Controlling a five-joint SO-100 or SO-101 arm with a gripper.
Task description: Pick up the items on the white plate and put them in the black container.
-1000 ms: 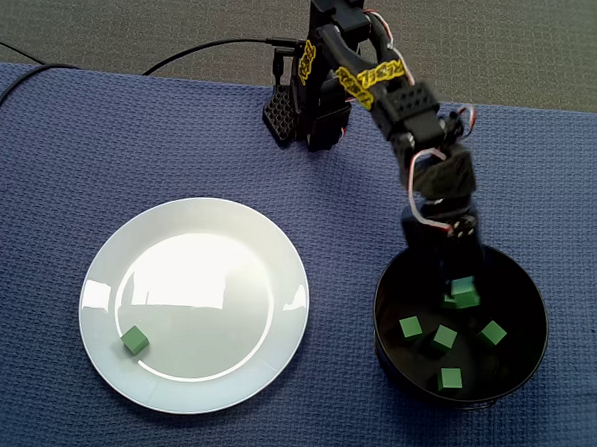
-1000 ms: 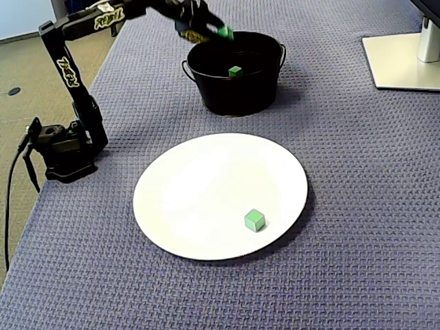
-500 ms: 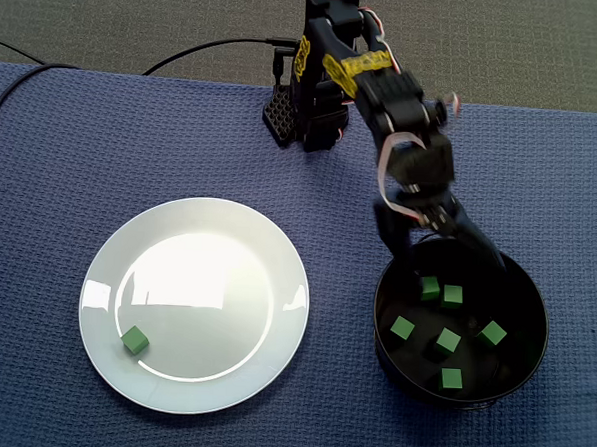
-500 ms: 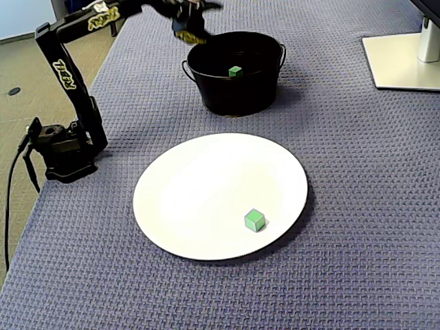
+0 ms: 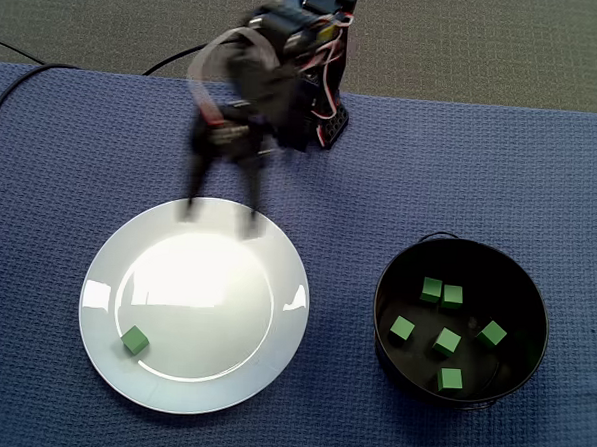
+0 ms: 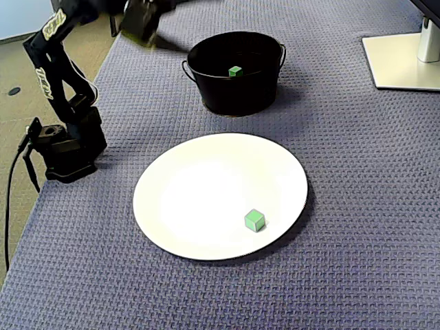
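Observation:
One green cube [image 5: 135, 341] lies near the lower left rim of the white plate [image 5: 207, 279]; in the other fixed view the cube [image 6: 254, 221] sits at the near right part of the plate [image 6: 199, 192]. The black container [image 5: 381, 323] holds several green cubes [image 5: 447, 341]; only one cube [image 6: 236, 71] shows inside the container [image 6: 237, 96] from the side. My gripper [image 5: 221, 219], blurred by motion, hangs open over the plate's far rim with nothing between its fingers. It is a dark blur at the top of the other fixed view.
The arm's base [image 5: 322, 115] stands at the far edge of the blue woven cloth, with a black cable [image 5: 182, 55] running off left. The base [image 6: 65, 148] is at the left in the other view. A white monitor stand [image 6: 402, 58] sits at the far right.
The gripper let a green cube fall into the container, then swung left from above the container to the plate's far rim. The cube on the plate has not moved.

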